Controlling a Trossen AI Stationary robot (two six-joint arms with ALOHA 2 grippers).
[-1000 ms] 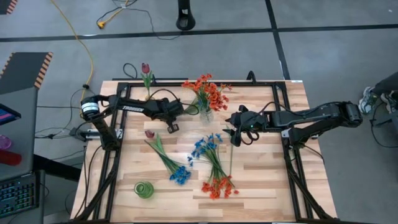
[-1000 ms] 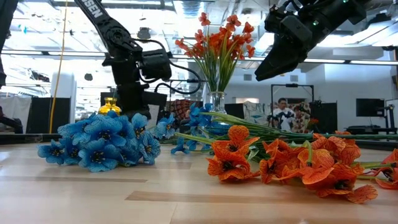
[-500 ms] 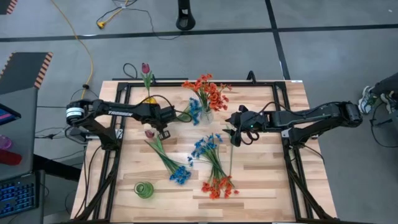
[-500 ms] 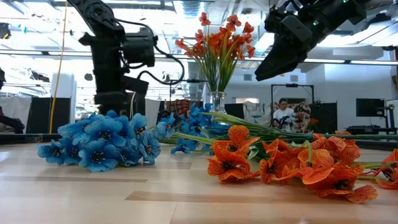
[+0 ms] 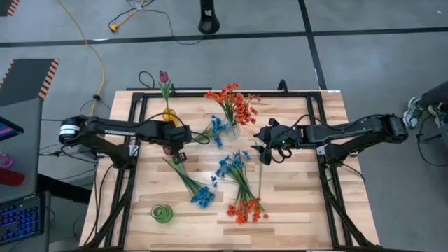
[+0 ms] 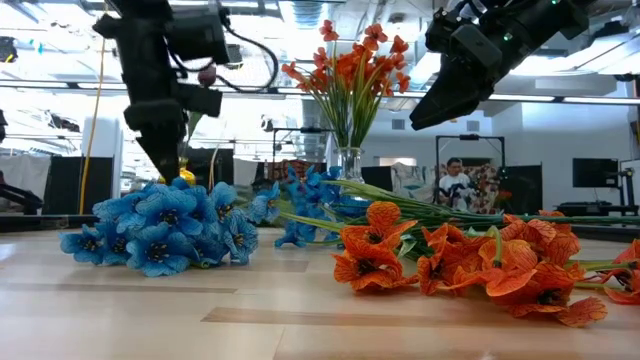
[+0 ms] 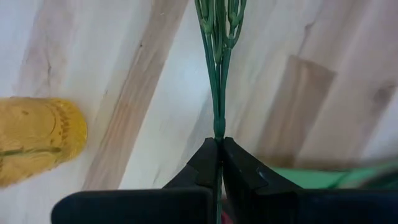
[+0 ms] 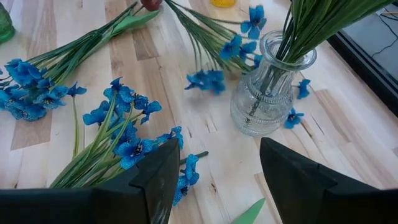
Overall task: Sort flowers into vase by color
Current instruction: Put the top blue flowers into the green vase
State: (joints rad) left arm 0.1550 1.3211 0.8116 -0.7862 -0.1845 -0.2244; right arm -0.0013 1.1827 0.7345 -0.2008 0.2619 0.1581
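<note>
Wooden table [image 5: 301, 203] in the high view carries loose flowers; the left gripper [image 5: 176, 142] holds a blue sprig [image 5: 215, 130] by its stem, just left of the clear vase [image 5: 232, 129] of orange-red flowers [image 5: 234, 101]. The right gripper [image 5: 264, 152] hovers right of this vase.

From the low view, a blue cluster [image 6: 165, 228] and an orange cluster [image 6: 470, 265] lie near.

In the left wrist view, both fingers [image 7: 202, 168] are pressed together on the green stem [image 7: 217, 87], beside a yellow vase [image 7: 34, 138].

Seen from the right wrist, the fingers [image 8: 155, 177] stand wide apart, holding nothing.
</note>
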